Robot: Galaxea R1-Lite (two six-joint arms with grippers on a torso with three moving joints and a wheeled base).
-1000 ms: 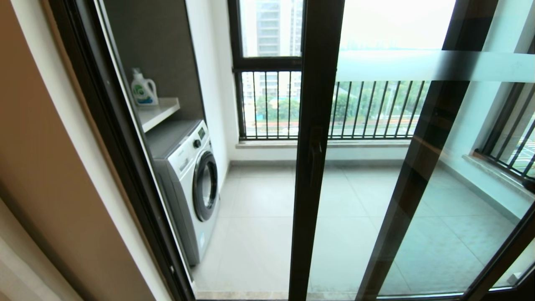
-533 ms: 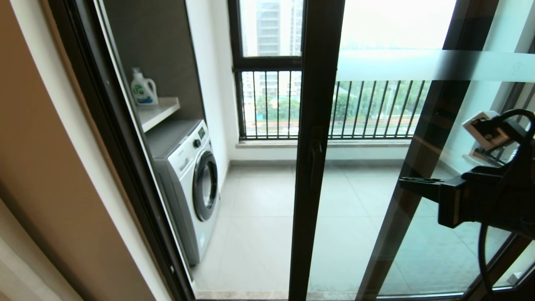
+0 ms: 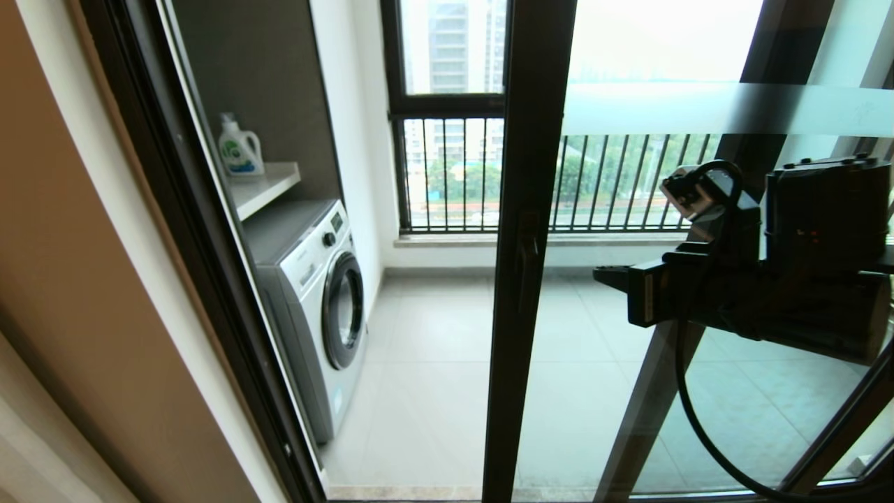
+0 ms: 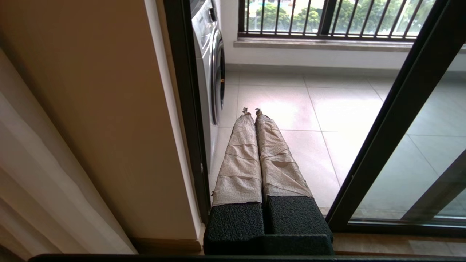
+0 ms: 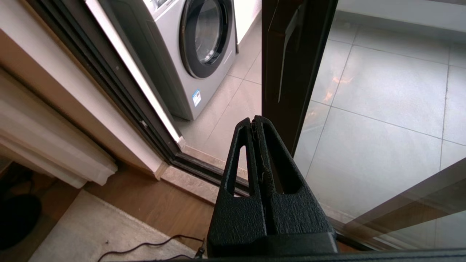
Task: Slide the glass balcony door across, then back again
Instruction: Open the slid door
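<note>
The right gripper (image 3: 607, 276), fingers pressed together on nothing, has swung in from the frame's right edge toward the glass balcony door (image 3: 527, 209) and its handle (image 3: 529, 269), so a first push looks imminent.

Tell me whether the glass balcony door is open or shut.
Partly open. The glass balcony door stands mid-track, leaving a bare gap between its frame and the left jamb, with the washing machine seen unglazed.
</note>
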